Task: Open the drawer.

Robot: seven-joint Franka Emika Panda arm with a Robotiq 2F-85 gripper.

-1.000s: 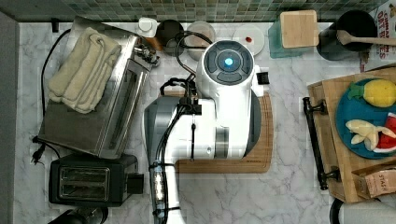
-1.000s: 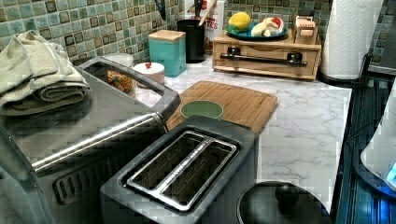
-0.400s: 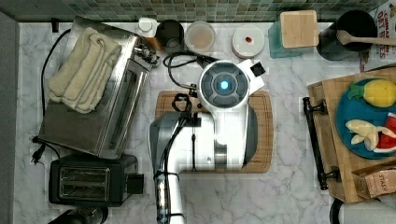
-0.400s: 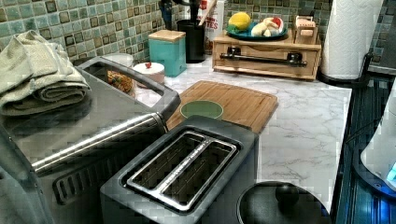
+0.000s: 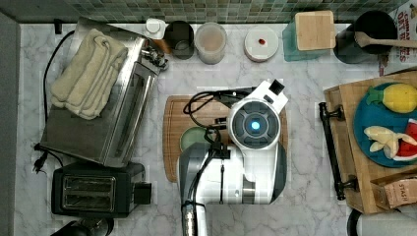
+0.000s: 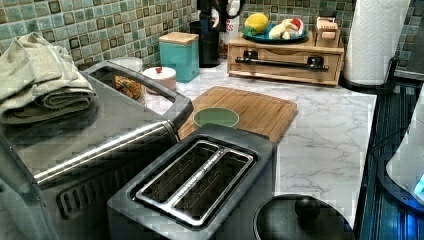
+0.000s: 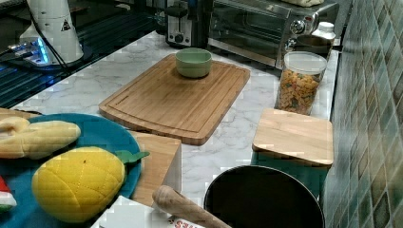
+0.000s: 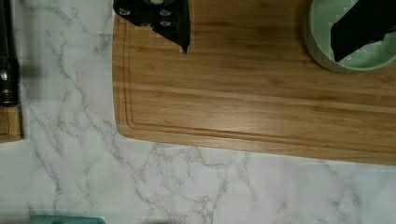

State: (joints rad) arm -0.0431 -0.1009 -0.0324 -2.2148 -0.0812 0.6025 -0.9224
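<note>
Looking down in the top view, the arm [image 5: 253, 147] hangs over the cutting board [image 5: 172, 123] in the middle of the bench [image 5: 305, 78]. The drawer [image 5: 344, 147] sits at the top view's right, pushed shut, with its long black handle [image 5: 330, 147] facing the arm. To do this step well, I think the arm should go across to that handle, come down around the bar near its middle, and pull straight back so the drawer does not jam. The arm's own body covers the jaws here.

In the left view, the drawer [image 6: 285, 60] is far back by the tiled wall, under a blue plate of toy fruit [image 6: 275, 32]. Its handle [image 6: 282, 61] runs across the front. A green bowl [image 6: 216, 117] sits on the cutting board [image 6: 250, 107]. A pull that jerks could shake the plate.

In the right view, the drawer front is out of sight behind the plate [image 7: 95, 137]. The bowl [image 7: 193, 61] and board [image 7: 176, 99] are plain to see.

In the wrist view, the jaws are apart and hold nothing. One dark finger [image 8: 173, 21] lies over the board [image 8: 257, 102], the other over the bowl [image 8: 327, 51]. A bit of the black handle [image 8: 7, 60] shows at the edge, cut off.
</note>
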